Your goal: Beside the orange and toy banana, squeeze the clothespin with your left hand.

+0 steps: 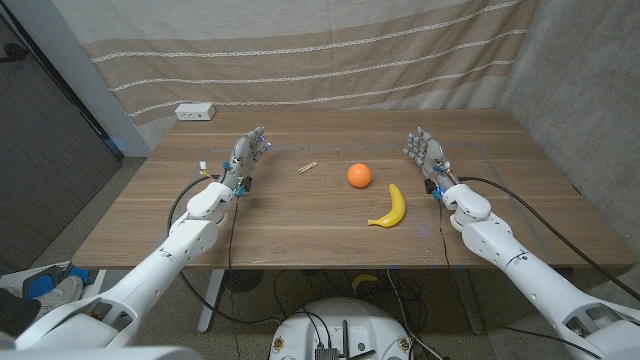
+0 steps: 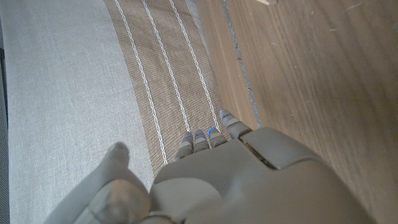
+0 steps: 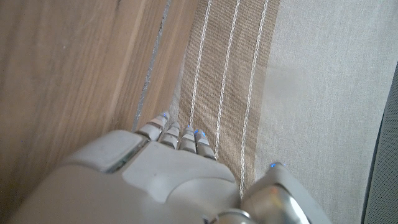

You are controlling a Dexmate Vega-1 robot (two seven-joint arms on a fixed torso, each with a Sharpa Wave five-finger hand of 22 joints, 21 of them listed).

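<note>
Wooden and pale, the small clothespin [image 1: 307,168] lies flat on the grained table [image 1: 300,225], just left of the round orange [image 1: 360,175], bare board all around it. A smooth curved toy banana [image 1: 389,207] lies near the orange's front right. Left hand [image 1: 247,160], well left of the orange, holds nothing, fingers extended; right hand [image 1: 424,155], well right, likewise.
</note>
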